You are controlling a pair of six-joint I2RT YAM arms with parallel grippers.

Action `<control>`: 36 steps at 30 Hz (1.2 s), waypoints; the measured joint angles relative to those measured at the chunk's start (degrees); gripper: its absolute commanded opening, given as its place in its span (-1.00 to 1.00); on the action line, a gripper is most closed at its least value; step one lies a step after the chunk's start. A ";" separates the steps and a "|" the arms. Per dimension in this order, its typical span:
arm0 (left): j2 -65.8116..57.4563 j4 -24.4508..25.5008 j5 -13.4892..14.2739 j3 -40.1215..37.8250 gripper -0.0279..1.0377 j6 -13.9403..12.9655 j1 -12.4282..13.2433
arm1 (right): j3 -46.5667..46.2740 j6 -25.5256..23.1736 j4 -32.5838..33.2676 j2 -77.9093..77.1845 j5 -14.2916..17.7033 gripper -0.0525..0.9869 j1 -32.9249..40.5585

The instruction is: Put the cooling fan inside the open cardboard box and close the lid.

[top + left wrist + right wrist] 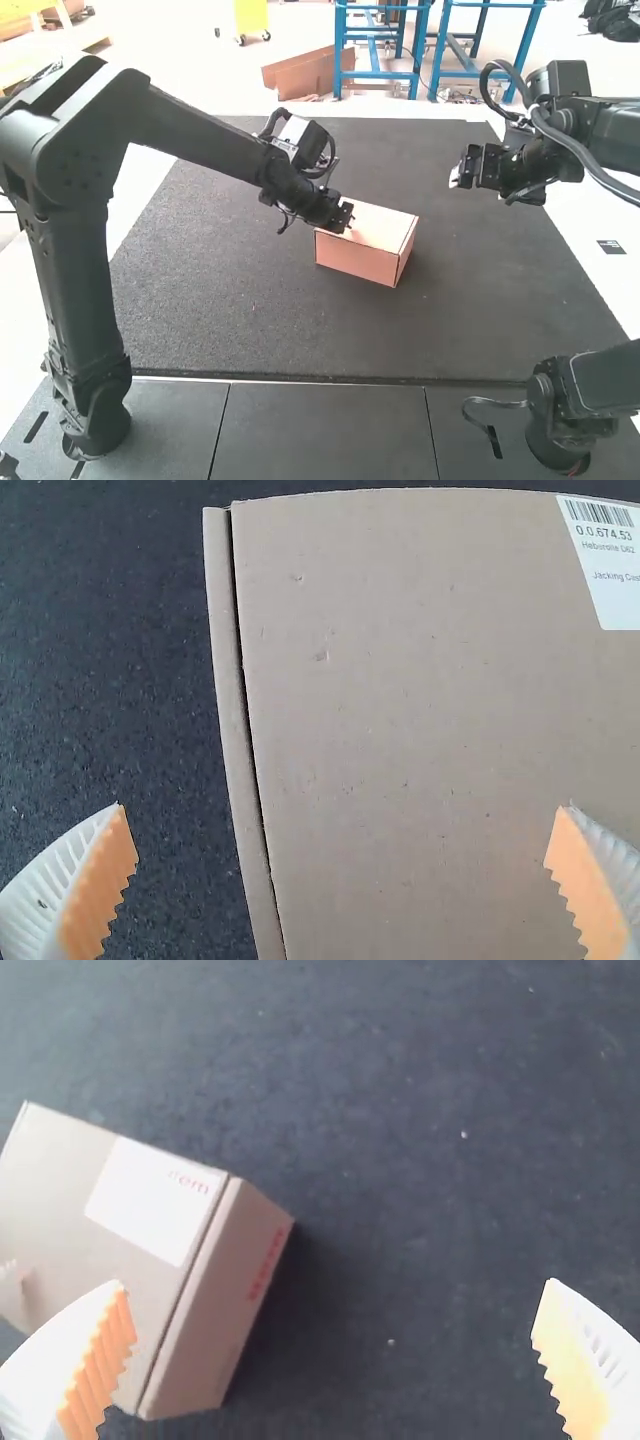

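A small cardboard box [368, 243] stands on the black mat near the table's middle, its lid lying flat and shut. My left gripper [341, 216] hangs at the box's left top edge, open. In the left wrist view the lid [420, 730] lies just under the spread fingers [95, 880], with the box's side seam between them. My right gripper [468, 166] is held in the air to the right of the box and farther back, open, nothing in it. The right wrist view looks down on the box [140, 1260], with a white label on its top. I see no cooling fan.
The black mat [200, 270] covers the table around the box, with bare room on all sides. A small black tag [611, 246] lies on the white table surface at the right edge.
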State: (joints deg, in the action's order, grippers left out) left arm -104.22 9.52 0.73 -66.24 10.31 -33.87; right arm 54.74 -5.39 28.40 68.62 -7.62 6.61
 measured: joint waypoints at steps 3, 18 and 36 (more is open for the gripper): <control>0.00 -1.84 0.11 1.55 0.87 -0.07 0.11 | 0.74 0.00 0.26 0.00 0.00 0.86 0.00; 15.17 -0.02 1.03 -7.72 0.87 -3.43 5.99 | 1.64 -2.93 -9.42 -4.68 -1.36 0.86 0.00; 40.70 -24.94 10.78 18.71 0.87 -7.87 8.11 | -15.72 9.90 -38.93 -21.00 8.07 0.86 -0.11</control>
State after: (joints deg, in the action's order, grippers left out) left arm -63.53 -15.42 11.51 -47.53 2.44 -25.76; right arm 39.03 4.51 -10.52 47.62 0.45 6.50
